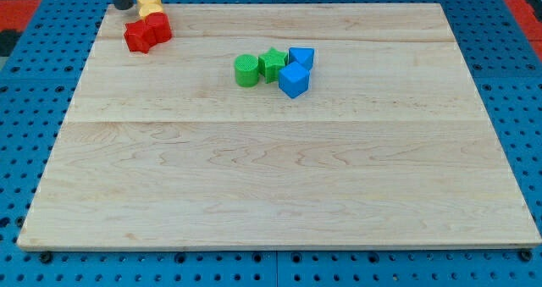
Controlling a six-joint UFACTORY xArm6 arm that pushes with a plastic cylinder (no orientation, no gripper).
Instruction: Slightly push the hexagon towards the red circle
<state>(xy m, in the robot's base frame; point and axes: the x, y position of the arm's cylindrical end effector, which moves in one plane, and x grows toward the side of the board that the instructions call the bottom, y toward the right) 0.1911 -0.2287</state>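
A yellow block (150,1), which looks like the hexagon, sits at the board's top left edge. Just below it and touching it is another yellow block, and below that a rounded red block (160,26), the red circle. A second red block (138,37), star-like, touches the circle's left side. My tip (124,8) is on the board just to the left of the upper yellow block, with a small gap between them, and above the red star-like block.
Near the upper middle stands a tight cluster: a green circle (246,70), a green star (273,63) and two blue blocks (301,57) (294,80). The wooden board (271,185) lies on a blue pegboard surface.
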